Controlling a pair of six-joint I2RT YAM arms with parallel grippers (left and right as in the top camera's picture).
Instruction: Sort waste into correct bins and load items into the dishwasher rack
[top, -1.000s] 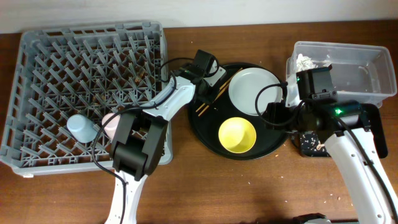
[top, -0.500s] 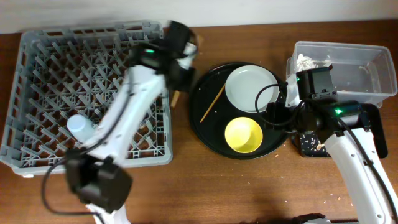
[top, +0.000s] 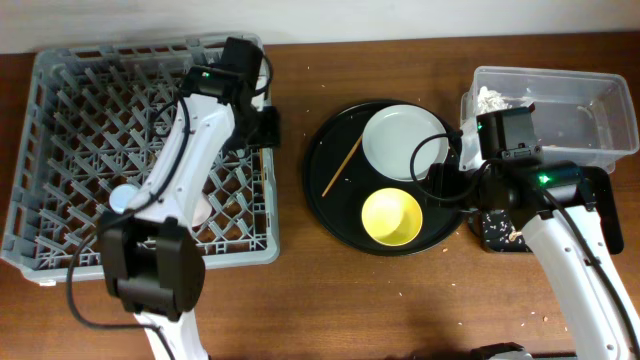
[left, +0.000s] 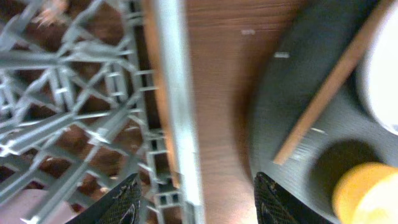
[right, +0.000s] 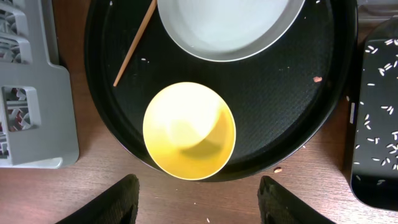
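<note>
The grey dishwasher rack (top: 140, 48) fills the left. My left gripper (top: 268, 128) is open and empty over the rack's right rim (left: 171, 93); in its wrist view its fingers (left: 199, 202) straddle that rim. The light-blue cup (top: 122, 198) and a bit of the pink cup (top: 200, 212) show in the rack under the arm. One wooden chopstick (top: 342, 168) lies on the round black tray beside the white plate (top: 403, 143) and yellow bowl (top: 391, 218). The second chopstick is in the rack, along its right rim. My right gripper (right: 198, 202) is open and empty above the right side of the round tray.
The large round black tray (top: 330, 210) sits mid-table. The clear tub (top: 590, 110) with white tissue (top: 490, 98) stands at the far right. The shallow black tray (right: 376, 155) with crumbs lies in front of it, mostly under my right arm. Crumbs dot the wood.
My left arm swung from the round tray to the rack's right rim. Two chopsticks lay on the tray; one remains. The plate and bowl shifted slightly. The right arm has not moved.
</note>
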